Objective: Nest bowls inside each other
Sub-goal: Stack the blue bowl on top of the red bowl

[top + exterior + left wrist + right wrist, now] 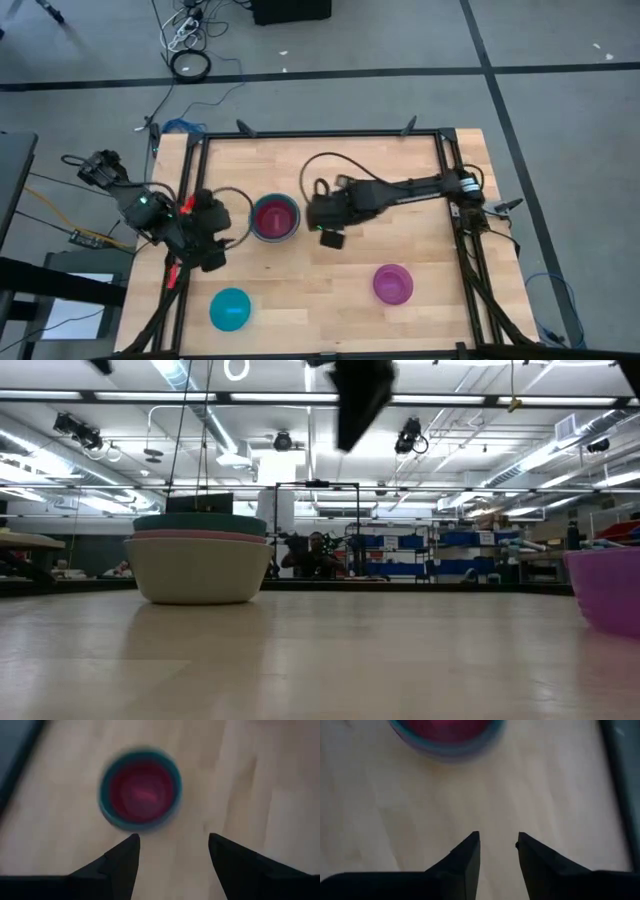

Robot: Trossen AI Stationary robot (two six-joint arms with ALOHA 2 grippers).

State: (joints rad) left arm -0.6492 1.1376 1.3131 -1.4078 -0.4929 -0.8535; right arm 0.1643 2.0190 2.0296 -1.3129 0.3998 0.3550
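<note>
A stack of nested bowls [275,218] stands on the table's middle left, with a red bowl innermost. In the low view the stack [197,565] shows a white-grey bowl at the bottom, then pink and teal rims. A purple bowl [393,284] sits alone near the front right, and a cyan bowl [231,309] near the front left. My left gripper [172,847] hovers open just left of the stack. My right gripper [497,840] hangs open above the table just right of the stack, with nothing between its fingers.
A black frame [320,135] runs along the table's far edge and down both sides. Bare wood lies between the stack and the purple bowl [610,585]. Cables lie on the floor beyond the far edge.
</note>
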